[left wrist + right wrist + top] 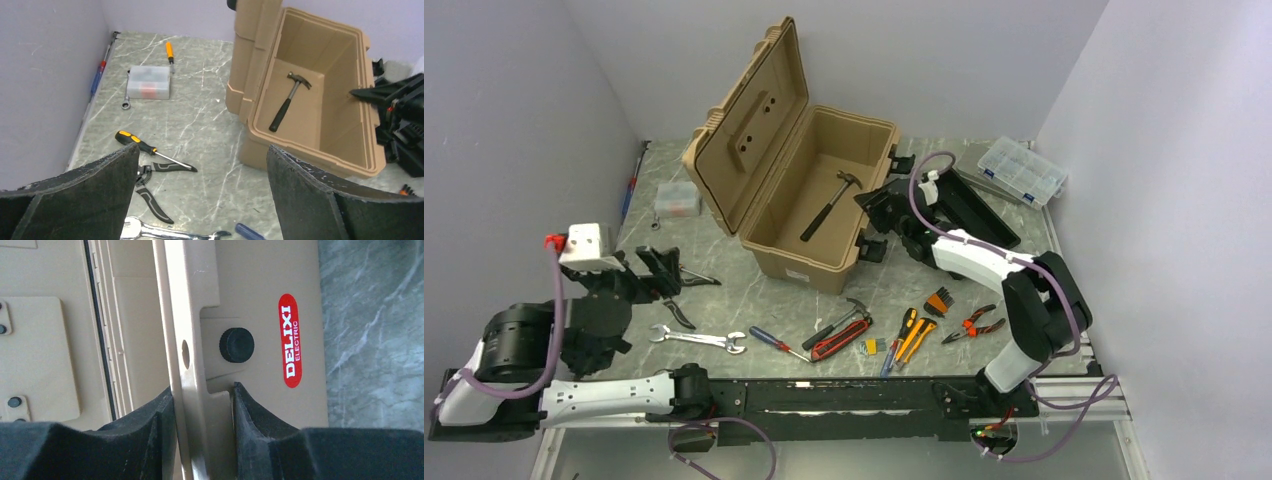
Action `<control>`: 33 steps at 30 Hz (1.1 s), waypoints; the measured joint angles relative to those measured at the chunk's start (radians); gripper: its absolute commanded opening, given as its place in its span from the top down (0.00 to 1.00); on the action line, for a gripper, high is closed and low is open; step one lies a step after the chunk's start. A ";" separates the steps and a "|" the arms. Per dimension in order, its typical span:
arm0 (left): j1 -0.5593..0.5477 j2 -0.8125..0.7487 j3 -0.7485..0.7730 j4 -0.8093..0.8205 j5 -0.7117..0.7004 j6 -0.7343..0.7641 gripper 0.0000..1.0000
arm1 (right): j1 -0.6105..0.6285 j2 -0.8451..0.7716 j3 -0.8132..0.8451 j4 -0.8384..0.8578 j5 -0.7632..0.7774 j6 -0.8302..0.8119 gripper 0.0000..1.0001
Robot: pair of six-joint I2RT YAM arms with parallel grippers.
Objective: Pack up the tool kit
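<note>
I judge the packing barely begun. The toolbox (796, 256) stands open at the middle back of the surface (894, 275), lid tipped up to the left, and only the hammer (827, 205) lies in it. Left to pack, as I read it: the wrench (697, 339), the red-handled pliers (974, 323), the orange screwdrivers (911, 338) and other small tools loose along the near side, plus the black insert tray (979, 210) to the box's right.

My right fingers (150, 435) are pinched on the box's right wall rim, beside its red label (290, 340). My left fingers (100, 190) are spread wide and hold nothing, above the black pliers (150, 192) on the left.

The surface is grey-green marbled; pale lilac walls (524, 100) enclose it on three sides.
</note>
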 measured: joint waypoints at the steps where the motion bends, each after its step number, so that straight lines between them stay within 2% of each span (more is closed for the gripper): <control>1: 0.000 0.002 -0.019 0.026 0.000 0.039 0.01 | 0.002 0.006 0.004 0.005 0.002 0.010 0.70; 3: -0.001 -0.009 -0.059 0.126 -0.002 0.153 0.01 | 0.002 0.031 0.031 0.004 0.002 0.021 0.42; 4: -0.001 -0.023 -0.085 0.182 -0.001 0.219 0.01 | 0.002 0.047 0.049 0.004 0.003 0.025 0.34; 6: -0.002 -0.076 -0.172 0.336 0.013 0.378 0.01 | -0.009 0.093 0.091 0.024 0.011 0.075 0.27; 11: -0.003 -0.216 -0.347 0.629 0.125 0.702 0.01 | -0.035 0.161 0.127 0.058 -0.012 0.111 0.20; 16: -0.003 -0.233 -0.366 0.731 0.175 0.838 0.01 | -0.046 0.159 0.127 0.067 -0.035 0.078 0.02; 22: -0.003 -0.117 -0.348 0.776 0.184 0.944 0.01 | -0.058 0.081 0.125 0.038 -0.035 -0.008 0.00; 30: -0.003 -0.079 -0.354 1.050 0.232 1.215 0.01 | -0.090 -0.081 0.089 0.032 -0.025 -0.110 0.00; 33: 0.032 0.010 -0.292 1.132 0.280 1.318 0.00 | -0.101 -0.110 0.070 0.032 -0.025 -0.130 0.00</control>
